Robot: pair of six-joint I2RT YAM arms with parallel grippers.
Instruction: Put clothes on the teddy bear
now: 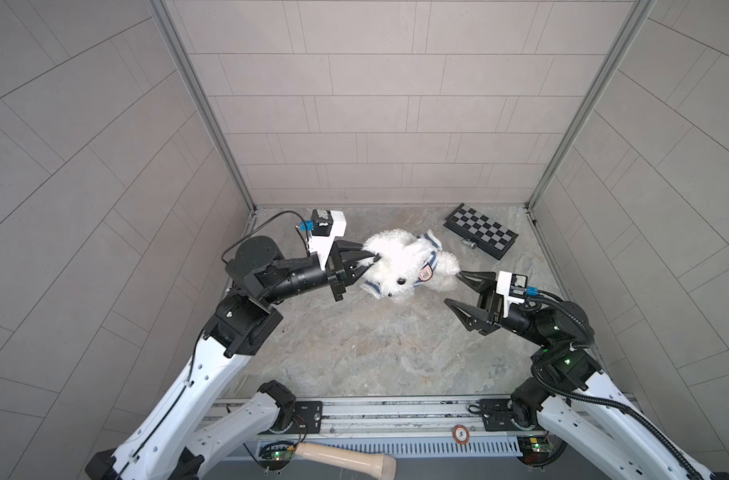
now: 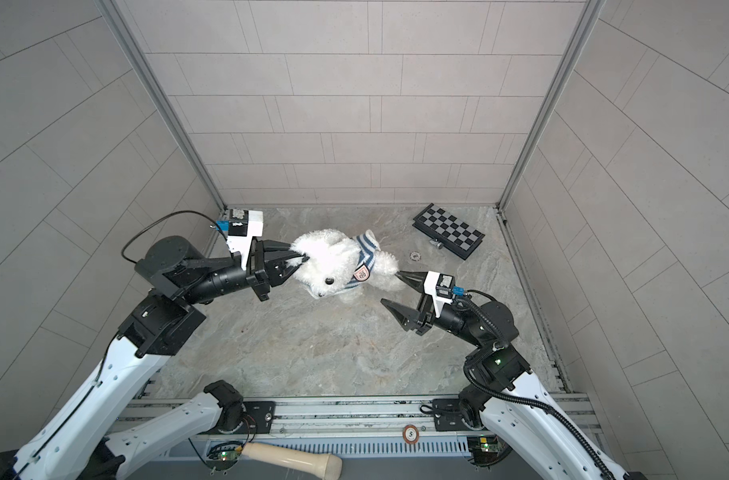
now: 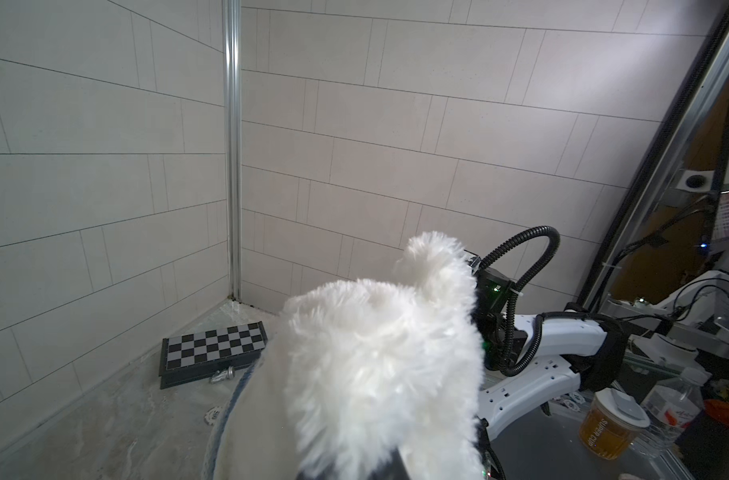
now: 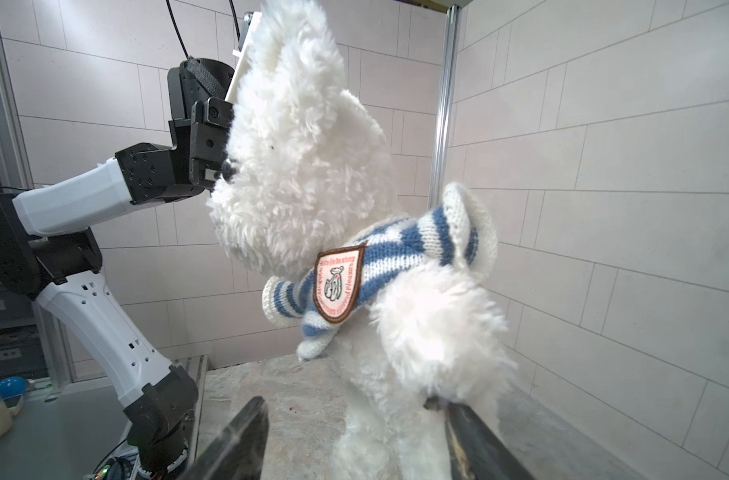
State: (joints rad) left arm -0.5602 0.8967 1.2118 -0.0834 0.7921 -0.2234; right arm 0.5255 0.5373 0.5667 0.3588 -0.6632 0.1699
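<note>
The white fluffy teddy bear (image 1: pixel 396 259) (image 2: pixel 333 259) is held up near the back middle of the floor, facing the front. A blue-and-white striped shirt (image 4: pixel 400 253) with a chest badge (image 1: pixel 425 273) is bunched round its neck and upper chest. My left gripper (image 1: pixel 369 259) (image 2: pixel 301 258) is shut on the fur of the bear's head. In the left wrist view the bear's fur (image 3: pixel 375 365) hides the jaws. My right gripper (image 1: pixel 455 288) (image 2: pixel 392 286) (image 4: pixel 350 419) is open at the bear's lower body. One fingertip (image 4: pixel 458 415) touches the leg fur.
A folded chessboard (image 1: pixel 481 232) (image 3: pixel 213 347) lies at the back right with a small metal piece (image 1: pixel 471 245) beside it. A poker chip (image 2: pixel 415 256) lies on the floor near the bear. A wooden handle (image 1: pixel 346 459) lies on the front rail.
</note>
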